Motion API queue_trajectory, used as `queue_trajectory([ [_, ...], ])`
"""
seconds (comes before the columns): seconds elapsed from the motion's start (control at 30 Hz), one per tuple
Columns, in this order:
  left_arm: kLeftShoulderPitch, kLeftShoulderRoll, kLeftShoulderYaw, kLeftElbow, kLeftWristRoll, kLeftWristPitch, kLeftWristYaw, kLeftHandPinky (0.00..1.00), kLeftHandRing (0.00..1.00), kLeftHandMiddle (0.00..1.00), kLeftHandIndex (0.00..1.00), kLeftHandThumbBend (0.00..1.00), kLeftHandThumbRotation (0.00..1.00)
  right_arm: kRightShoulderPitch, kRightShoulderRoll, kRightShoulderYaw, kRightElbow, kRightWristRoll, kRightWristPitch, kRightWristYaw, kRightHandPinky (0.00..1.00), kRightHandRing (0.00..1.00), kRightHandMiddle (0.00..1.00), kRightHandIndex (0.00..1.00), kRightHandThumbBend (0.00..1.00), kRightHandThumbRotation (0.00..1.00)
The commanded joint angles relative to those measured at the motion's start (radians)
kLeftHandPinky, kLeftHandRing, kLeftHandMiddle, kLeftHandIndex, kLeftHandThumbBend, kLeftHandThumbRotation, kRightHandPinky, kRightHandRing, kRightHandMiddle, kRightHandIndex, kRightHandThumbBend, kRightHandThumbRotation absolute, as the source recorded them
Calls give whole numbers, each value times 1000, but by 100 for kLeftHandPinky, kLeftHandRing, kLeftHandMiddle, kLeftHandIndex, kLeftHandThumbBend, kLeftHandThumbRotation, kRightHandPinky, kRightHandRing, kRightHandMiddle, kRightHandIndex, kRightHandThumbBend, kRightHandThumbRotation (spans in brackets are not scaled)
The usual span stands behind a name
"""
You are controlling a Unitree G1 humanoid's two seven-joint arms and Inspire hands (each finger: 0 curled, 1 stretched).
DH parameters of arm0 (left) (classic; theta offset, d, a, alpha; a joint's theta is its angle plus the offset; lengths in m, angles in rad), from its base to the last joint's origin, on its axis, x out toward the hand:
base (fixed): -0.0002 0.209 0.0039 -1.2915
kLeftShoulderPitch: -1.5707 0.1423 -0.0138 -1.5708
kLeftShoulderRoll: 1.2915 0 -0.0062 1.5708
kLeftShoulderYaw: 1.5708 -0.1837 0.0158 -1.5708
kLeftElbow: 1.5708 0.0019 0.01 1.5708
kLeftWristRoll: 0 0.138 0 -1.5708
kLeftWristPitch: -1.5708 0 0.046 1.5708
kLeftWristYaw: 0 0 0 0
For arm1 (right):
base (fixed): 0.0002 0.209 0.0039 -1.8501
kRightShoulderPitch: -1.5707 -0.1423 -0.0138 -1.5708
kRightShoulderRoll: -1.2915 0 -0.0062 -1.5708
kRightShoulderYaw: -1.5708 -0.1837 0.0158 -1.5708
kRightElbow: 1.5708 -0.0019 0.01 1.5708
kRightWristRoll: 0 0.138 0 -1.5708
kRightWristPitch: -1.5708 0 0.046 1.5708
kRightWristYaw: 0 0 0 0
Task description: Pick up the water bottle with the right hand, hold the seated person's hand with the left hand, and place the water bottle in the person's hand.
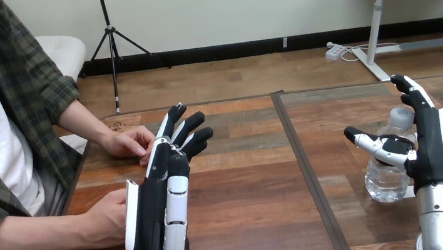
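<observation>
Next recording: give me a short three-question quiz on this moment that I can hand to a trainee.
1. True or false: the right hand holds the water bottle in the air above the table.
2. Multiple choice: the left hand has its fingers A) curled round the person's wrist, B) straight, pointing away from the robot, C) pinching a bottle cap.
3. Short answer: which robot hand stands right beside the person's hand at the view's lower left?

Key: 1 false, the water bottle stands upright on the table next to the open right hand; 2 B; 3 the left hand.
</observation>
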Motion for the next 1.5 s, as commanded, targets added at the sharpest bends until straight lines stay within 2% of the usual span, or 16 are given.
queue_trajectory([
  [0.0, -35, -46, -3, -6, 1, -19, 2, 80, 79, 85, 91, 55, 100, -42, -23, 12, -49, -15, 1, -6, 84, 91, 91, 87, 75, 2],
  [0.87, -36, -49, 1, -8, 11, -16, 12, 80, 79, 84, 91, 59, 100, -41, -34, 25, -48, -33, 40, 6, 83, 90, 90, 87, 76, 2],
  [1.47, -33, -46, -3, -15, 3, -11, 10, 80, 79, 84, 91, 59, 100, -50, -27, 21, -11, -4, 43, 31, 82, 88, 90, 88, 75, 0],
])
